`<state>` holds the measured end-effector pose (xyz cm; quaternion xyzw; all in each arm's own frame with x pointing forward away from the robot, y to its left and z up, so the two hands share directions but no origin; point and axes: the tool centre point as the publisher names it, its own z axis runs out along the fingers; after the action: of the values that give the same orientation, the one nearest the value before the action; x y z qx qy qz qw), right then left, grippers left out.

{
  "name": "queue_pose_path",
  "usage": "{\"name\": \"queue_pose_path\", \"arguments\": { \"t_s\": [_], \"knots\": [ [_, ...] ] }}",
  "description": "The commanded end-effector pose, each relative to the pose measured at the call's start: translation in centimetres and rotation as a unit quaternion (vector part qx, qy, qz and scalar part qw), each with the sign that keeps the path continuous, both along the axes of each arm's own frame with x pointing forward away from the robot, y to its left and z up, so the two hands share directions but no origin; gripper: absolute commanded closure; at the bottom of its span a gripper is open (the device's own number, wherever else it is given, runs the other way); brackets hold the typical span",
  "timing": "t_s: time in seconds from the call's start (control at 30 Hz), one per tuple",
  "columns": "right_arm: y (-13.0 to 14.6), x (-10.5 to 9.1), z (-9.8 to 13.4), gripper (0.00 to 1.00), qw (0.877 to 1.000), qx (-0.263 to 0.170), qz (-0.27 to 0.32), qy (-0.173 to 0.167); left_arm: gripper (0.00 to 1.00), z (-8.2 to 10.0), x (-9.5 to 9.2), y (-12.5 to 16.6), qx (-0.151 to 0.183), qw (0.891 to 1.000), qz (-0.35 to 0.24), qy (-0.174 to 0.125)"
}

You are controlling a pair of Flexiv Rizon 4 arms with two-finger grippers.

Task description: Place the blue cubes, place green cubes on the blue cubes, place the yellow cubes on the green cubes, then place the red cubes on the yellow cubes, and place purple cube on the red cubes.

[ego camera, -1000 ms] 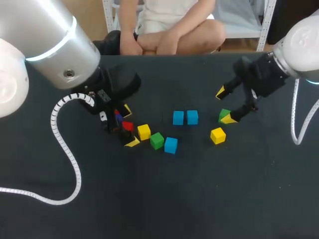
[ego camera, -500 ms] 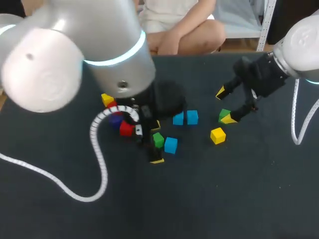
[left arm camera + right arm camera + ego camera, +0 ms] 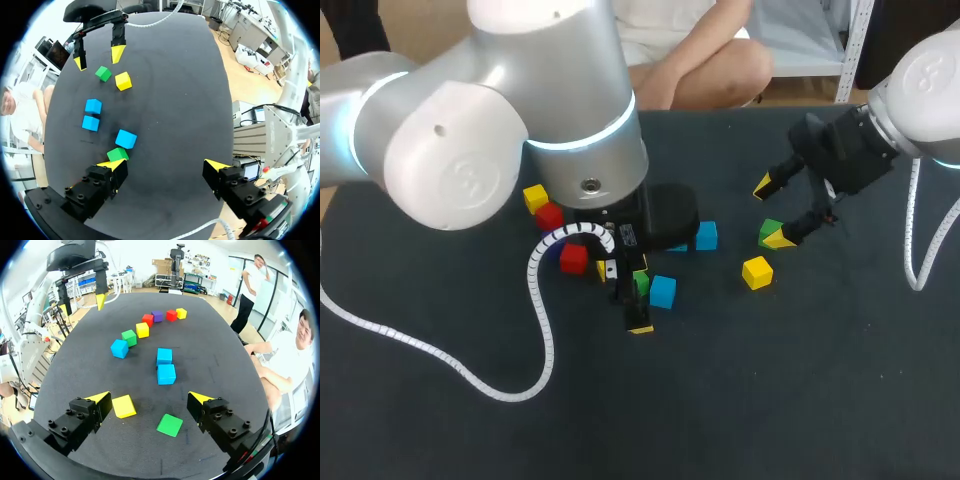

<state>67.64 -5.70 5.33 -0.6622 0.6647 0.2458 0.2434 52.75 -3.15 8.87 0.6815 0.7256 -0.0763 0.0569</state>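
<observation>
My left gripper [image 3: 640,296] hangs open above the table's middle. One of its fingertips [image 3: 115,164] sits right by a green cube [image 3: 118,154], with a blue cube [image 3: 126,139] just ahead; nothing lies between the fingers. Two more blue cubes [image 3: 166,374] [image 3: 164,355] lie side by side at the centre. My right gripper [image 3: 771,212] is open and empty at the right, with a yellow cube [image 3: 123,406] and a second green cube [image 3: 170,424] close to its tips. Beyond runs a row of cubes: yellow [image 3: 142,329], red [image 3: 147,319], purple [image 3: 158,316], red [image 3: 171,315], yellow [image 3: 181,313].
My left arm's big elbow [image 3: 520,110] and its white cable [image 3: 540,330] cover the table's left half and hide part of the cube row in the head view. The dark tabletop [image 3: 800,380] has bare room at the front and front right.
My left arm has swung right, from the red and purple cubes to the green and blue cubes at the middle. The right arm has stayed put.
</observation>
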Motion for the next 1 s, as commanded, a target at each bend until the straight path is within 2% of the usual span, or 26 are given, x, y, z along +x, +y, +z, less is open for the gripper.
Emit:
{"name": "queue_pose_path", "arguments": {
  "t_s": [0.03,0.2,0.83,0.9,1.0],
  "knots": [
    [0.0,0.0,0.0,0.00,1.000,0.001,0.000,0.000,0.00,-0.9,1.1,0.0,-0.013,1.000,-0.004,0.012],
    [0.0,0.0,0.0,0.00,1.000,0.001,0.000,0.000,0.00,-1.3,1.6,-0.1,-0.027,0.999,-0.008,0.025],
    [0.0,0.0,0.0,0.00,1.000,0.001,0.000,0.000,0.00,-1.3,1.6,-0.1,-0.027,0.999,-0.008,0.025],
    [0.0,0.0,0.0,0.00,1.000,0.001,0.000,0.000,0.00,-1.1,1.7,-0.8,-0.022,0.999,-0.020,0.016],
    [0.0,0.0,0.0,0.00,1.000,0.001,0.000,0.000,0.00,-1.1,2.0,-1.9,-0.015,0.999,-0.040,0.016]
  ]
}}
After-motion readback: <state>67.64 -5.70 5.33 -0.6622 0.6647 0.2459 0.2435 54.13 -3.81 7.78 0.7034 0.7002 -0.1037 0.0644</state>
